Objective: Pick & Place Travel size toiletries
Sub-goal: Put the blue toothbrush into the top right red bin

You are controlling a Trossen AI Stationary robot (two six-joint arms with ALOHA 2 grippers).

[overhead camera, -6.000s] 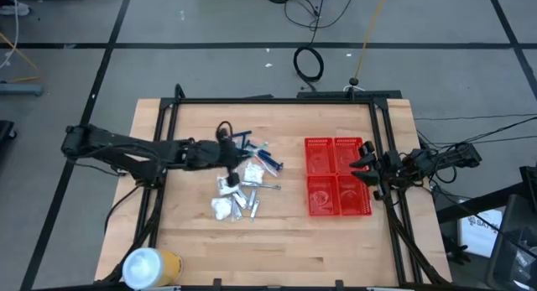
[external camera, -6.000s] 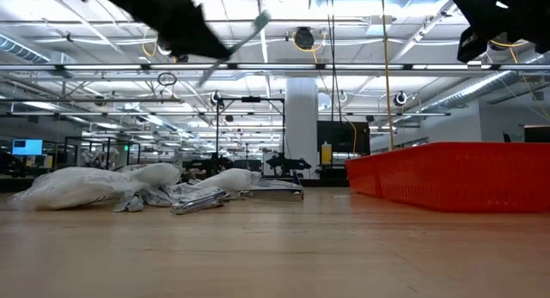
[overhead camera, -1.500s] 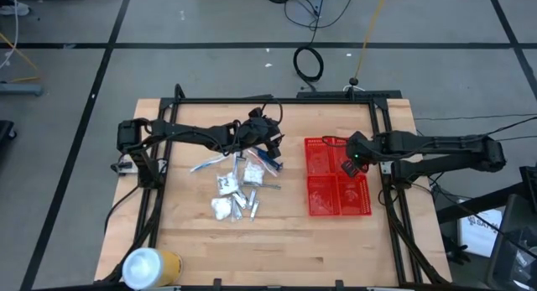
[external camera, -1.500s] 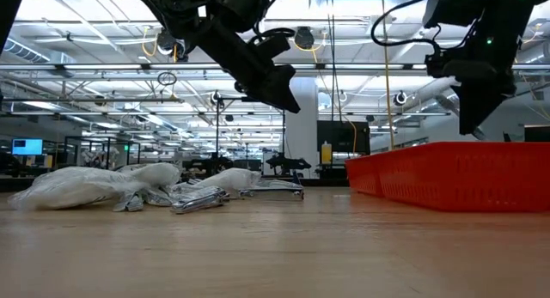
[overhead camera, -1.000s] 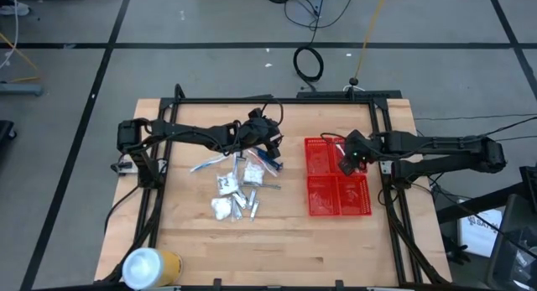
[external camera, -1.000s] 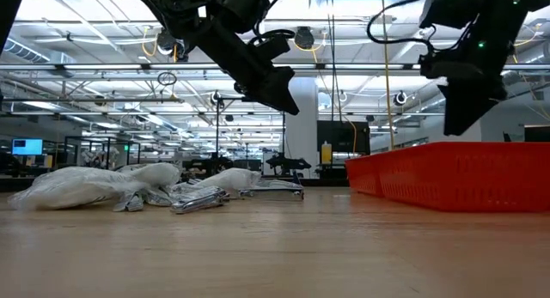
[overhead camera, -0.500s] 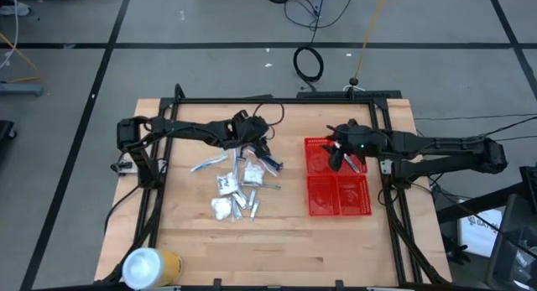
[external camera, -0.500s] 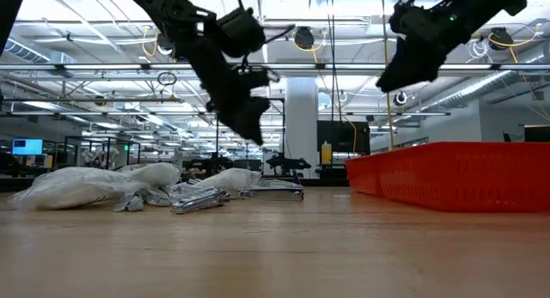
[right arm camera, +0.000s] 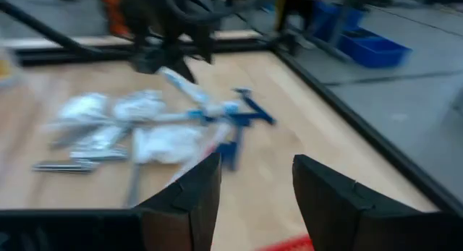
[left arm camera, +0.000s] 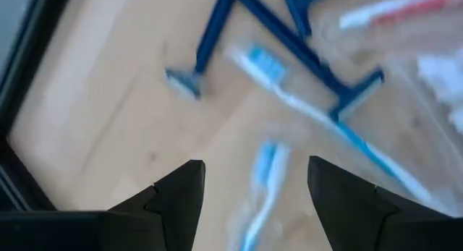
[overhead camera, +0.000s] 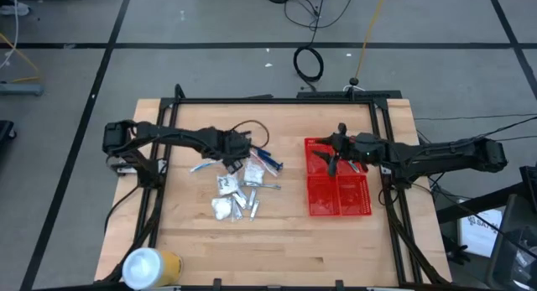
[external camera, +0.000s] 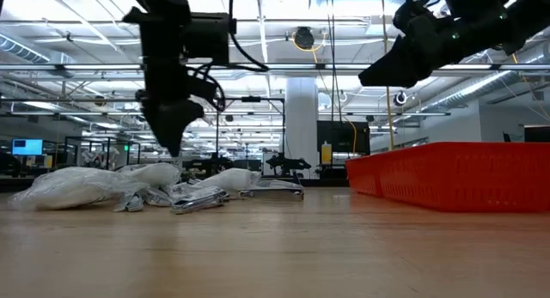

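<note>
Most of the travel size toiletries [overhead camera: 239,189] lie in a loose pile on the table's middle: white packets, silver tubes, blue razors [left arm camera: 210,41] and a blue-and-white toothbrush [left arm camera: 304,99]. My left gripper [overhead camera: 235,155] hangs open just above the pile's far side [external camera: 169,148], pointing steeply down, nothing between its fingers [left arm camera: 253,200]. My right gripper [overhead camera: 327,157] is open and empty too. It is raised above the far-left part of the red basket [overhead camera: 338,209] and points about level toward the pile [right arm camera: 145,135].
A large white-and-yellow roll [overhead camera: 151,266] stands at the table's near left corner. The red basket [external camera: 464,173] fills the right side. A black frame [overhead camera: 268,101] runs along the table's edges. Bare wood lies along the near side.
My left gripper has gone toward the table's left edge and well down, tipping from a shallow slant to point steeply down over the pile. My right gripper has swung up from pointing down into the basket to about level, shifting toward the pile. A toothbrush now lies in the red basket.
</note>
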